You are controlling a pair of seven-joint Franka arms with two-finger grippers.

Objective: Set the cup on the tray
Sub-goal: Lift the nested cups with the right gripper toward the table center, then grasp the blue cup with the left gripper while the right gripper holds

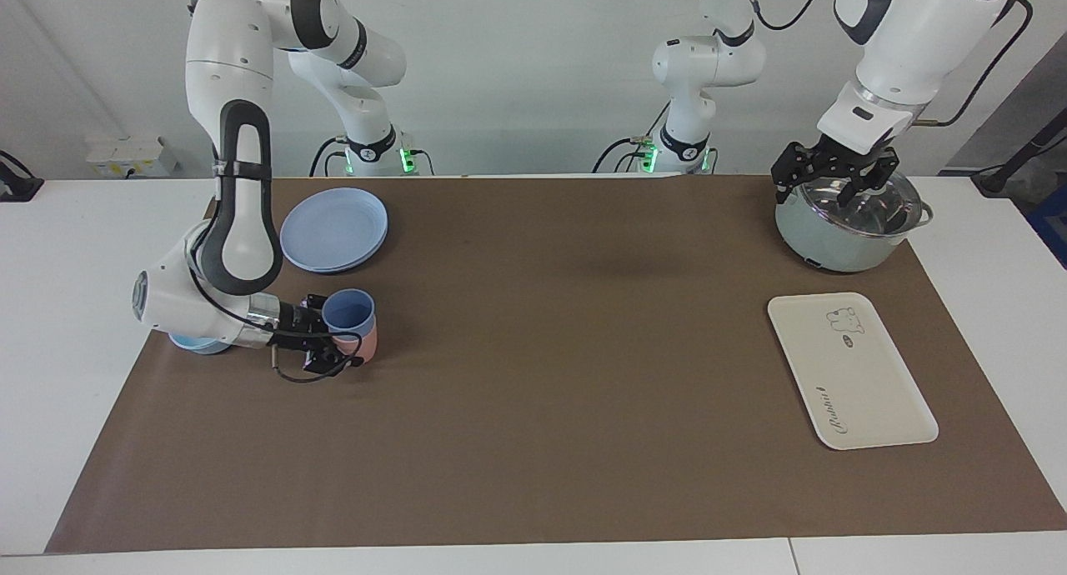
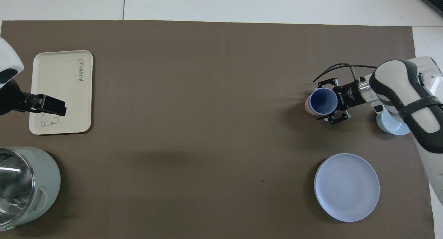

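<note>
The periwinkle-blue cup (image 1: 348, 312) stands nested in a pink tumbler (image 1: 369, 342) on the brown mat at the right arm's end of the table. It also shows in the overhead view (image 2: 323, 101), with the pink tumbler's (image 2: 306, 105) rim showing beside it. My right gripper (image 1: 338, 333) is low at the mat and open, one finger on each side of the cup (image 2: 327, 101). The cream tray (image 1: 859, 375) lies flat at the left arm's end (image 2: 55, 79). My left gripper (image 1: 834, 179) waits open above the tray.
A light-blue bowl (image 2: 391, 126) sits partly under my right arm. Stacked round blue plates (image 1: 333, 229) lie nearer to the robots than the cup. A lidded pale-green pot (image 1: 846, 225) stands nearer to the robots than the tray.
</note>
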